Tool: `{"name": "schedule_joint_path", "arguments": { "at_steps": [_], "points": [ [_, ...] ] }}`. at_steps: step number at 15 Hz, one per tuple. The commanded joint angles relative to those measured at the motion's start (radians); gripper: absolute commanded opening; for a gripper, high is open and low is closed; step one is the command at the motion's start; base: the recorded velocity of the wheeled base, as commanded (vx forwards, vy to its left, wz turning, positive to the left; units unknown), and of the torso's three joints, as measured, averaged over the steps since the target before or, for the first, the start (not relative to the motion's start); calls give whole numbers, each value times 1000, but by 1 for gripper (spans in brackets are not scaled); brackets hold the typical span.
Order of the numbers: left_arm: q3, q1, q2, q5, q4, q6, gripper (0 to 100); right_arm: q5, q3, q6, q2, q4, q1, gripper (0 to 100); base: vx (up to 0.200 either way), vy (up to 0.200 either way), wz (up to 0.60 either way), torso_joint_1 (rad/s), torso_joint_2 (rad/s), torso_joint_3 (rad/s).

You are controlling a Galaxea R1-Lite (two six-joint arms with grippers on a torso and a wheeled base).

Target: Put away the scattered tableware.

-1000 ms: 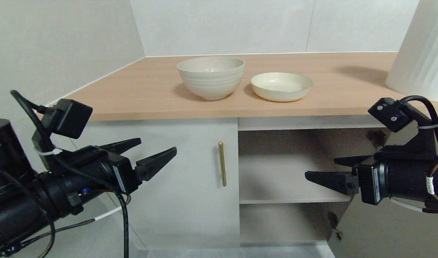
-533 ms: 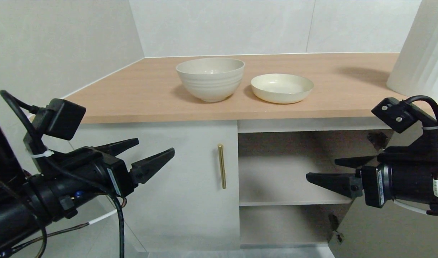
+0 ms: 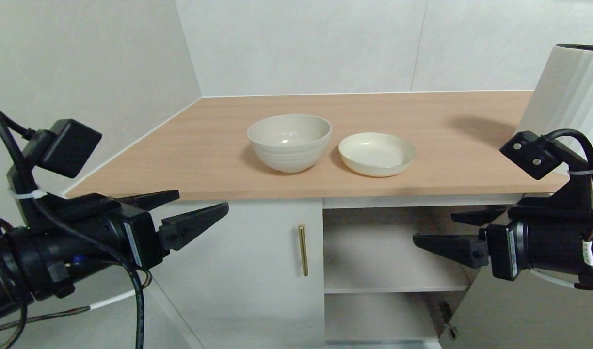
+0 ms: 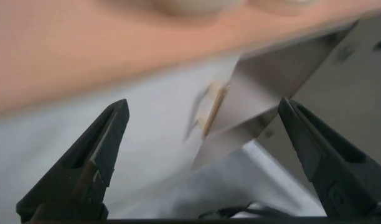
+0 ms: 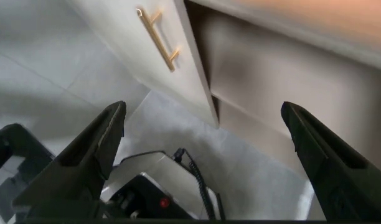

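A ribbed round bowl (image 3: 289,143) is sitting at nine o'clock of the shallow dish (image 3: 376,154). I'm holding the left gripper (image 3: 202,199) and right gripper (image 3: 433,226) spread apart.

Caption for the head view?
Bowl and plate on counter above open cabinet; left gripper and right gripper open, empty.

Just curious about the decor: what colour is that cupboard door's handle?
The handle is brass gold; the head view shows it best.

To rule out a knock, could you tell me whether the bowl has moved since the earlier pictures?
No. The bowl keeps its place beside the shallow dish on the counter; only the camera has shifted.
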Motion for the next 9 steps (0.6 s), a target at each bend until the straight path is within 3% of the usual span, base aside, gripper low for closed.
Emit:
{"name": "schedule_joint_path", "arguments": {
  "at_steps": [1,4,7,9],
  "points": [
    [-65,0,14,-14,37,-3,100,0,-5,0,10,-3,0,100,0,0,0,178,-481,-295],
    [-151,0,55,-54,57,-3,100,0,-3,-1,-2,-22,0,100,0,0,0,181,-478,-286],
    [-172,0,89,-51,59,-3,100,0,-5,-3,1,-24,2,100,0,0,0,183,-445,-255],
    [-266,1,104,-47,108,-3,100,-6,1,-56,10,-41,0,100,0,0,0,71,-161,-100]
  ]
}}
